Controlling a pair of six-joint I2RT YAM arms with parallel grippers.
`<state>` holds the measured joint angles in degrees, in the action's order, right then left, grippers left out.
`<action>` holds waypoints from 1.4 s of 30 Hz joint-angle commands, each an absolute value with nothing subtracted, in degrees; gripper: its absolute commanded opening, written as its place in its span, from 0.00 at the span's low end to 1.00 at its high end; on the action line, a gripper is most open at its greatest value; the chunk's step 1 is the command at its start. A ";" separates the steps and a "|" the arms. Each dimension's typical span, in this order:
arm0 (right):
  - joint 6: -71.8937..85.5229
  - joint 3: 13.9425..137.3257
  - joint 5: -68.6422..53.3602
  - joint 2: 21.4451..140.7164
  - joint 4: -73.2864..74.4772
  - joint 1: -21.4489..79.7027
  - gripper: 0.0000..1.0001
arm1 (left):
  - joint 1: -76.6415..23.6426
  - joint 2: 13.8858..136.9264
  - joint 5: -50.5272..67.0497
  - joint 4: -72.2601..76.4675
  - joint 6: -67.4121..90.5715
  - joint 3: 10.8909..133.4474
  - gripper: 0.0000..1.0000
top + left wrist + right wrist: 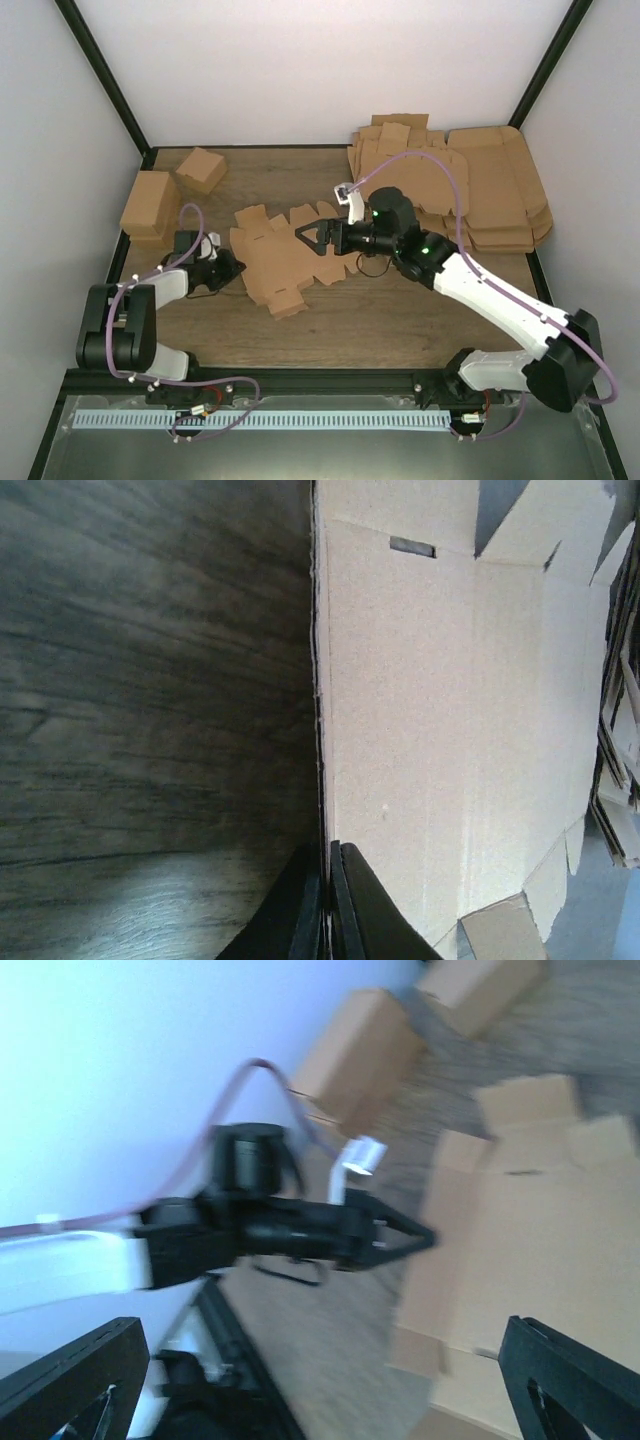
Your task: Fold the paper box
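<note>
The left hand point(232, 266) pinches the edge of the box point(278, 258) on the tabletop point(380, 320); the right hand point(306, 238) hovers spread over it.

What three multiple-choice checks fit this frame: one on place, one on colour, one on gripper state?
1. Where does the heap of cardboard sheets lie?
A) near left edge
B) far right of the table
C) between the arm bases

2. What colour is the cable looping over the heap?
A) green
B) yellow
C) purple

3. How is the left gripper?
A) shut on the edge of the paper box
B) wide open above it
C) holding a folded carton

Key:
1 B, the top view shows the heap at the far right.
2 C, the loop reads purple against the brown sheets.
3 A, the left wrist view shows it pinched on the box's edge.
</note>
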<state>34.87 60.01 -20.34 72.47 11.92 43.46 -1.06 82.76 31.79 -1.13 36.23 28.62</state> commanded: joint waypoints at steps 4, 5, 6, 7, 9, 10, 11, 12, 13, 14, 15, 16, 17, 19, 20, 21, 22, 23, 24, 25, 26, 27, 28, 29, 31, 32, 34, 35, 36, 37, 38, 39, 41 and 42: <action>49.91 64.47 -32.95 65.10 3.75 43.50 1.00 | -1.25 79.03 29.40 -7.79 30.78 32.89 0.04; 51.61 64.81 -33.97 64.60 3.14 43.51 1.00 | -1.23 78.22 29.13 -9.14 30.11 33.36 0.04; 53.10 65.09 -34.97 64.18 2.30 43.51 1.00 | -1.23 77.43 29.04 -10.08 29.54 33.67 0.04; 54.16 65.12 -36.35 63.91 0.76 43.51 1.00 | -1.23 76.64 28.95 -10.80 29.24 33.73 0.04; 55.21 64.79 -38.92 63.50 -1.69 43.51 1.00 | -1.24 75.01 29.11 -11.53 29.00 33.61 0.04; 55.27 64.59 -39.44 63.46 -2.28 43.51 1.00 | -1.25 74.26 29.46 -11.59 29.05 33.51 0.04; 55.21 64.25 -39.04 63.37 -2.37 43.49 1.00 | -1.23 73.68 29.85 -11.68 29.13 33.49 0.04; 54.86 63.68 -38.76 63.34 -2.69 43.50 1.00 | -1.27 73.22 30.21 -11.69 29.24 33.55 0.04; 54.28 62.97 -39.41 63.37 -3.63 43.49 1.00 | -1.24 72.73 30.57 -11.69 29.22 33.64 0.04; 53.97 62.46 -40.04 63.54 -3.96 43.48 1.00 | -1.23 72.37 30.92 -11.73 29.22 33.72 0.04; 53.80 61.95 -41.20 63.61 -5.09 43.50 1.00 | -1.23 72.00 31.00 -11.96 29.26 33.87 0.04; 54.20 60.94 -42.77 63.37 -7.45 43.55 1.00 | -1.30 71.70 30.95 -12.34 29.27 34.11 0.04; 55.19 59.54 -44.07 62.84 -10.07 43.58 1.00 | -1.24 71.57 30.85 -12.95 29.08 34.41 0.04; 56.77 57.37 -43.32 61.25 -12.59 43.58 1.00 | -1.23 71.86 30.29 -15.11 28.38 35.60 0.04; 56.91 57.28 -43.11 60.90 -12.46 43.59 1.00 | -1.23 72.10 29.89 -16.63 27.74 36.34 0.04; 56.53 57.60 -43.57 60.83 -12.41 43.57 1.00 | -1.25 72.32 29.62 -17.94 27.09 37.32 0.04; 56.28 57.85 -44.03 60.82 -12.14 43.59 1.00 | -1.23 72.49 29.23 -19.38 26.45 38.06 0.04; 56.57 57.91 -44.25 60.73 -12.00 43.59 1.00 | -1.23 72.57 28.77 -21.20 25.88 38.74 0.04; 56.78 57.81 -44.48 60.50 -12.43 43.59 1.00 | -1.30 72.69 28.45 -22.24 25.36 39.44 0.04; 56.92 57.69 -44.59 60.25 -12.86 43.60 1.00 | -1.35 72.98 28.25 -23.29 24.98 40.02 0.04; 56.84 57.63 -44.60 60.02 -12.87 43.60 1.00 | -1.40 73.34 28.26 -24.02 24.81 40.69 0.04; 56.54 57.73 -44.39 59.84 -12.50 43.59 1.00 | -1.67 73.72 28.25 -24.60 24.79 41.22 0.04; 56.25 57.74 -44.12 59.67 -11.80 43.59 1.00 | -2.16 74.23 28.03 -25.06 24.77 41.80 0.04; 55.73 57.75 -44.21 59.63 -11.53 43.59 1.00 | -2.83 74.82 27.48 -25.50 24.78 42.48 0.04; 55.24 57.35 -45.14 59.74 -11.72 43.55 1.00 | -5.01 76.65 25.22 -26.89 24.51 44.06 0.04; 55.17 56.82 -45.63 59.76 -12.22 43.59 1.00 | -6.25 77.80 23.77 -27.87 24.03 45.25 0.04; 55.20 55.82 -46.60 59.69 -13.51 43.59 1.00 | -9.36 81.99 19.35 -32.31 22.19 49.48 0.04; 55.24 55.71 -46.74 59.66 -13.83 43.59 1.00 | -10.14 83.19 16.65 -33.94 21.22 50.89 0.04; 55.10 55.83 -46.88 59.75 -13.76 43.60 1.00 | -11.27 85.00 14.18 -36.09 20.23 53.18 0.04; 54.64 56.12 -46.87 59.76 -13.37 43.60 1.00 | -12.34 86.81 12.01 -38.67 19.41 55.73 0.04; 54.25 56.61 -46.62 59.84 -12.70 43.62 1.00 | -13.00 87.85 9.94 -40.32 18.75 57.32 0.04; 53.63 57.10 -46.28 59.81 -11.88 43.60 1.00 | -13.53 88.74 7.82 -41.76 18.26 58.93 0.04; 52.62 58.18 -45.55 59.65 -9.74 43.50 1.00 | -14.42 90.34 4.35 -44.54 17.08 61.99 0.04; 52.07 58.48 -45.33 59.38 -9.04 43.51 1.00 | -15.05 91.21 2.55 -45.85 16.46 63.64 0.04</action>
<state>54.72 55.48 -45.39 60.36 -11.53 43.46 -13.37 88.97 13.10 -36.93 20.51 57.80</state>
